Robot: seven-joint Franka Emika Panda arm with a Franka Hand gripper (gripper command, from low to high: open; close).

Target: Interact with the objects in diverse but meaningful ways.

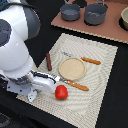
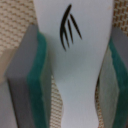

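Note:
A round red tomato point(image 1: 61, 92) lies on the woven mat point(image 1: 100, 95) close to my gripper point(image 1: 53, 78). On the mat's far left side rests a dark brown sausage point(image 1: 49, 61). My gripper reaches in low from the exterior view's left. It is shut on a flat white object. In the wrist view the white object fills the gap between the two green-padded fingers point(image 2: 39, 85), and both pads meet its edges. Its dark marks show clearly.
A tan round plate point(image 1: 72, 68) sits mid-mat with an orange-handled knife point(image 1: 91, 61) beyond it. Two grey pots point(image 1: 70, 11) point(image 1: 95, 14) stand on a brown board point(image 1: 85, 27) at the back. A bowl point(image 1: 124, 19) shows at the exterior view's right edge.

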